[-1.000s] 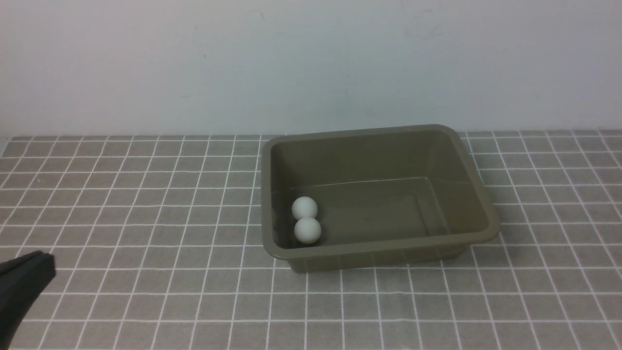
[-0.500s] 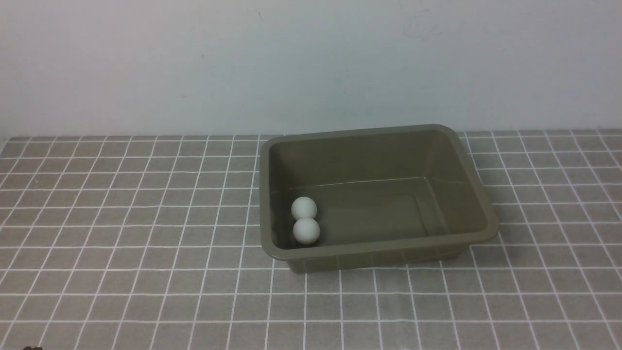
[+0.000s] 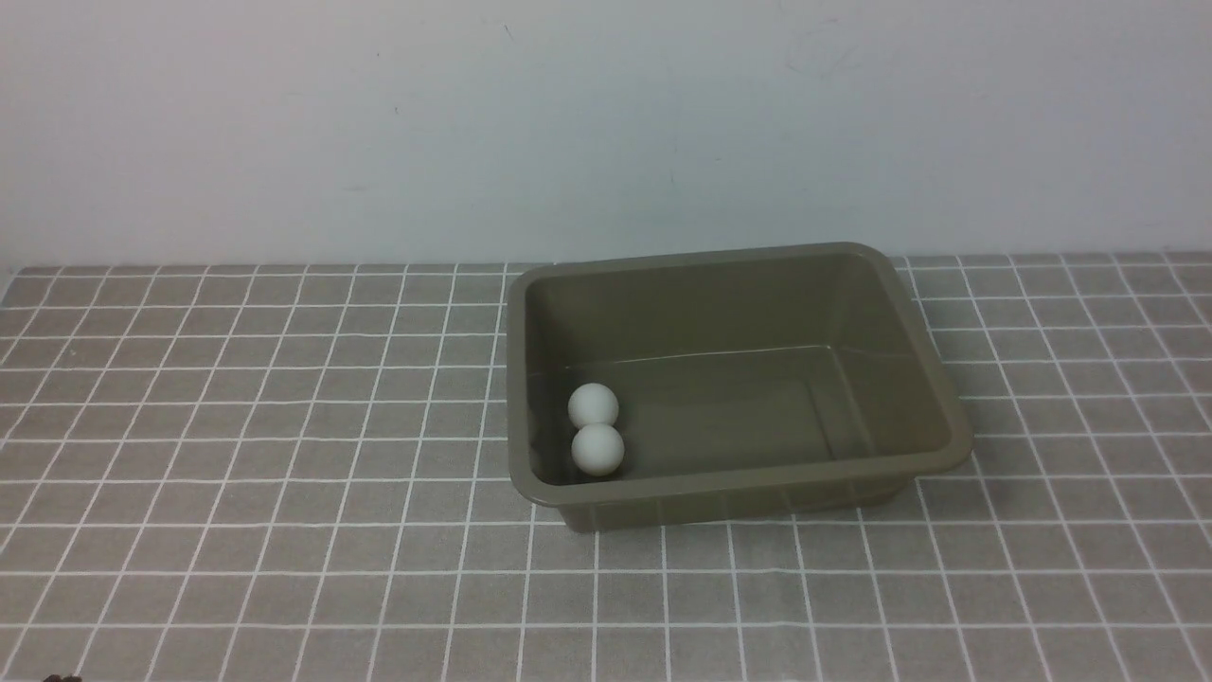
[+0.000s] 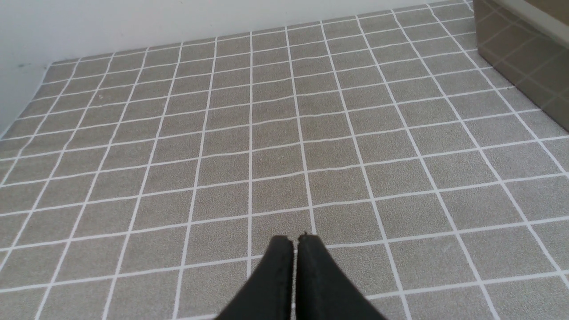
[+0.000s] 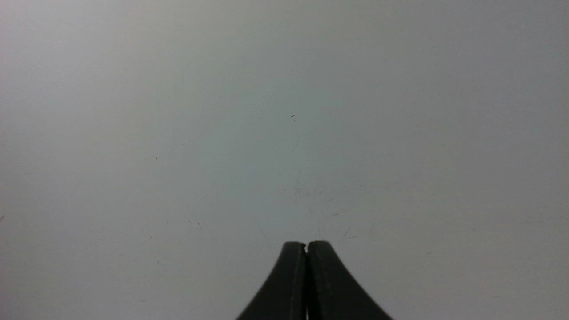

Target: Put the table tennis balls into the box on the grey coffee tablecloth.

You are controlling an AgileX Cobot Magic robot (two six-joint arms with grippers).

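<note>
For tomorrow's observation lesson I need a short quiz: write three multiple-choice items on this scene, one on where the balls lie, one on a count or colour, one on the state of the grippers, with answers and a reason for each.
1. Where do the table tennis balls lie?
A. In the box's left near corner
B. On the cloth beside the box
C. In the box's far right corner

2. How many balls are there?
A. One
B. Two
C. Three

3. How does the left gripper stand?
A. Open
B. Shut on a ball
C. Shut, holding nothing

Answers: 1 A, both touch each other inside the box, on the grey coffee tablecloth. 2 B, two white spheres show. 3 C, its fingertips meet with nothing between; the right gripper likewise.
</note>
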